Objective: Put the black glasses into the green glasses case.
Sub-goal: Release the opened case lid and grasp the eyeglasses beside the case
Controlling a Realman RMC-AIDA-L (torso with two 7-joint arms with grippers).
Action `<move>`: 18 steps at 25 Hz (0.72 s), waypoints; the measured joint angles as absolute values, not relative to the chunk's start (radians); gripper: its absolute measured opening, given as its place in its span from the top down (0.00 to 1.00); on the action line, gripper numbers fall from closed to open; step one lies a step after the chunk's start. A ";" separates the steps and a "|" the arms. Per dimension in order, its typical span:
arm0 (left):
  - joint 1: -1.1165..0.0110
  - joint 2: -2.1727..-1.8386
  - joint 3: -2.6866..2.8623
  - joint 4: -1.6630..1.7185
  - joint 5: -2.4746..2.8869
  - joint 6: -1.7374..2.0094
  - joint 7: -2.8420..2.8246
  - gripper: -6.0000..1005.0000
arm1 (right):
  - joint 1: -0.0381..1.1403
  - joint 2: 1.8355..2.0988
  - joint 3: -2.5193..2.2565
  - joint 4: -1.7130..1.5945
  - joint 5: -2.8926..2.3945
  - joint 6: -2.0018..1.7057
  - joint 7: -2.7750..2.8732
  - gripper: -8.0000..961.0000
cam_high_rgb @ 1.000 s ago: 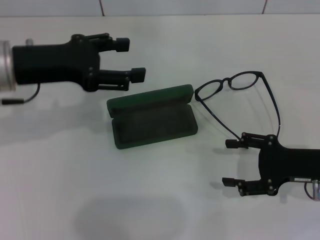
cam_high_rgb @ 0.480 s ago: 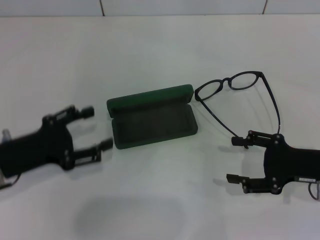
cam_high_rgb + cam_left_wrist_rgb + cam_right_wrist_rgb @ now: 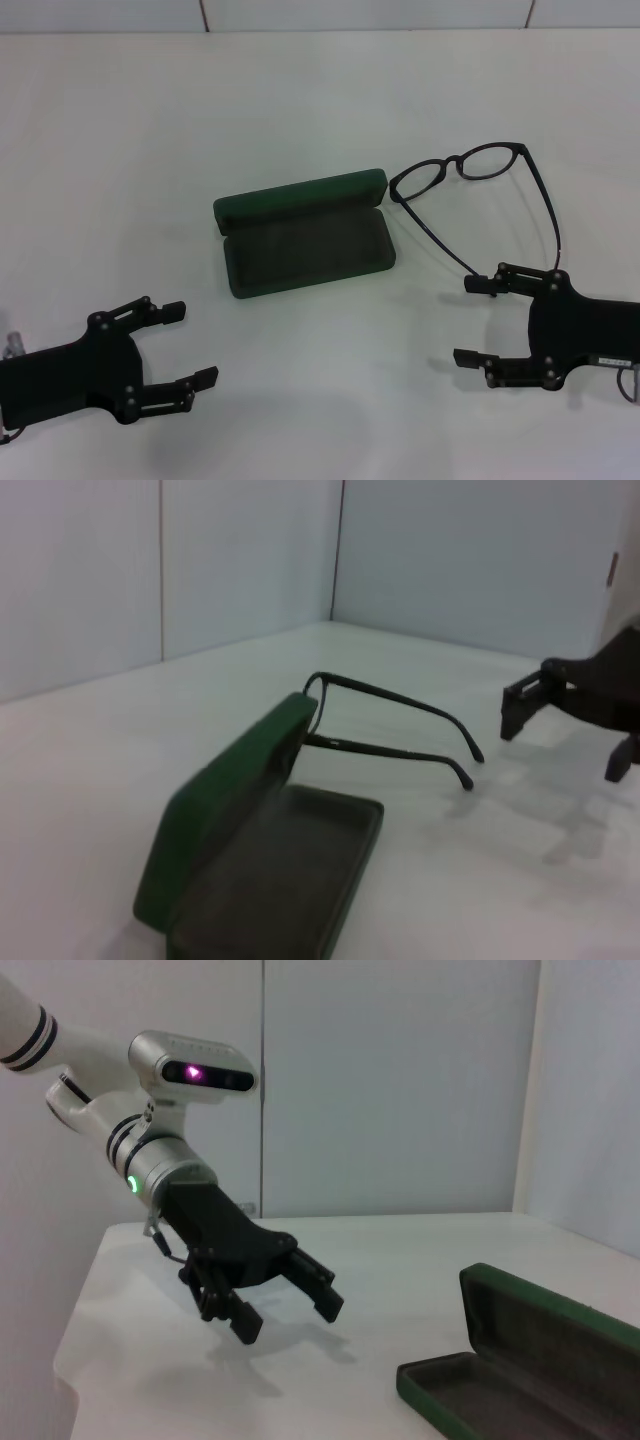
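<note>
Black glasses (image 3: 478,190) lie on white table (image 3: 300,100) beside open green glasses case (image 3: 303,245); both tools' fingers apart.

White table (image 3: 320,90) — pale panelled walls (image 3: 400,1080) behind.

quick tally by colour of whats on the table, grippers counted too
black glasses: 1
black grippers: 2, the left gripper and the right gripper, both open near the front of the table
green glasses case, lying open: 1
total: 4
</note>
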State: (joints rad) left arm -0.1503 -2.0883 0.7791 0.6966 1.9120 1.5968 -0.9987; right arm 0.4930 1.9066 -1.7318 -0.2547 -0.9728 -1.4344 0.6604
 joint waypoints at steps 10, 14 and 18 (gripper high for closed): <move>-0.152 -2.087 0.780 0.693 1.909 1.615 -1.001 0.12 | 0.473 1.857 -1.588 -0.414 -0.988 -1.416 0.949 0.18; -0.152 -2.088 0.782 0.693 1.911 1.624 -1.001 0.12 | 0.485 1.814 -1.579 -0.610 -1.130 -1.291 1.211 0.18; -0.153 -2.088 0.782 0.693 1.911 1.627 -1.002 0.12 | 0.533 1.819 -1.453 -0.828 -1.533 -1.225 1.539 0.18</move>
State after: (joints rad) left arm -0.1526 -2.0877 0.7822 0.6933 1.9112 1.6271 -1.0019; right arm 0.5332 1.8185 -1.4529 -0.8275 -1.5334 -1.2251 1.5386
